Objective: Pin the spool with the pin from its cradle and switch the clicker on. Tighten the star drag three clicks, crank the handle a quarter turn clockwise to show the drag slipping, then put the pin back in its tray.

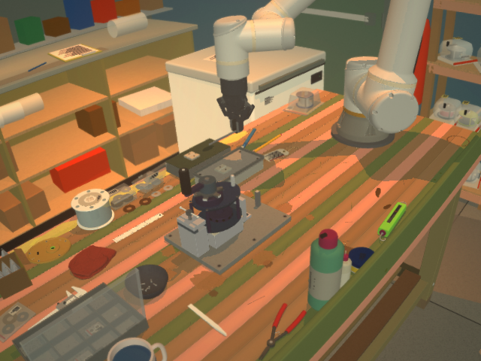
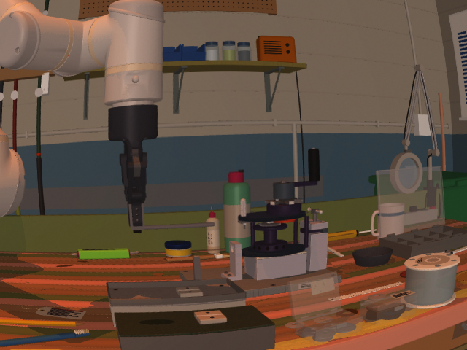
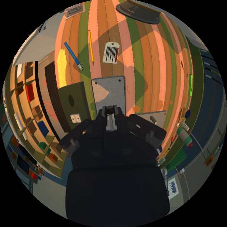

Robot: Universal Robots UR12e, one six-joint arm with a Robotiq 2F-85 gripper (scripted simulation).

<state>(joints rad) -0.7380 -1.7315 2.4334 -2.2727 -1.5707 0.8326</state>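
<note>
The grey pin (image 2: 173, 226) hangs level in the air above the grey tray (image 1: 229, 165) and the dark tray (image 1: 196, 154), well behind the reel fixture. I hold the pin by one end in my closed gripper (image 2: 135, 225), its free end pointing toward the reel (image 2: 277, 230). The reel (image 1: 215, 208) sits clamped on a grey base plate (image 1: 229, 237), with its black crank handle (image 1: 185, 181) standing upright on top. In the wrist camera my gripper (image 3: 110, 121) looks down on the grey tray (image 3: 109, 93) and the dark tray (image 3: 73, 103).
A white cabinet (image 1: 248, 93) stands behind the trays, next to the arm's base (image 1: 369, 108). A green bottle (image 1: 325, 268), red pliers (image 1: 281, 324), a line spool (image 1: 92, 208), a parts box (image 1: 81, 326) and a mug (image 1: 134, 349) lie around the fixture.
</note>
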